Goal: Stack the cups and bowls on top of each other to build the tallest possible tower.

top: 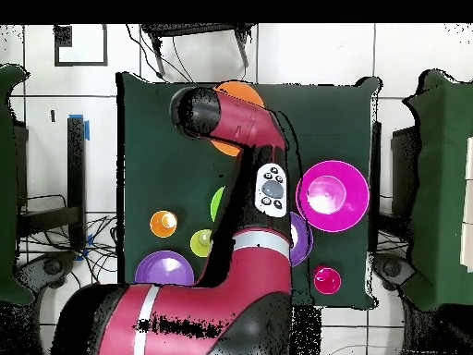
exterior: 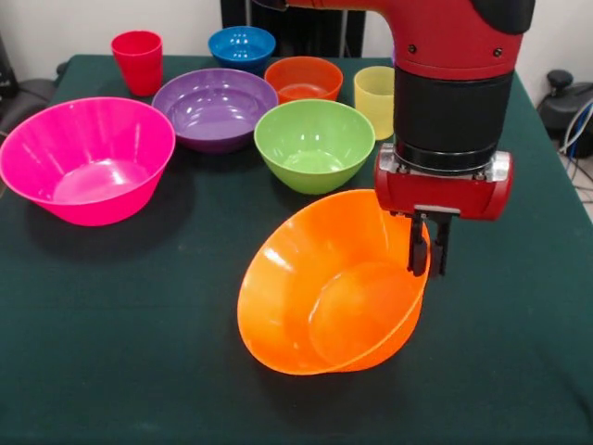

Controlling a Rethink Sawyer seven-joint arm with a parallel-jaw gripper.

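The end effector [exterior: 429, 255] pinches the large orange bowl [exterior: 324, 287] by its rim at about two o'clock, tipped over the bench [exterior: 111, 352] centre; I'd keep rolling it slowly until it lies mouth-down.

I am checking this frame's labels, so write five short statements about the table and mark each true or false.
1. The large orange bowl is tipped on its side, its opening facing the camera. True.
2. The pincer is shut on the orange bowl's rim. True.
3. The hot pink bowl sits upside down. False: it stands upright, open side up.
4. The red cup is nested inside the purple bowl. False: it stands alone on the green tablecloth, behind the bowls.
5. The lime green bowl stands upright and empty. True.
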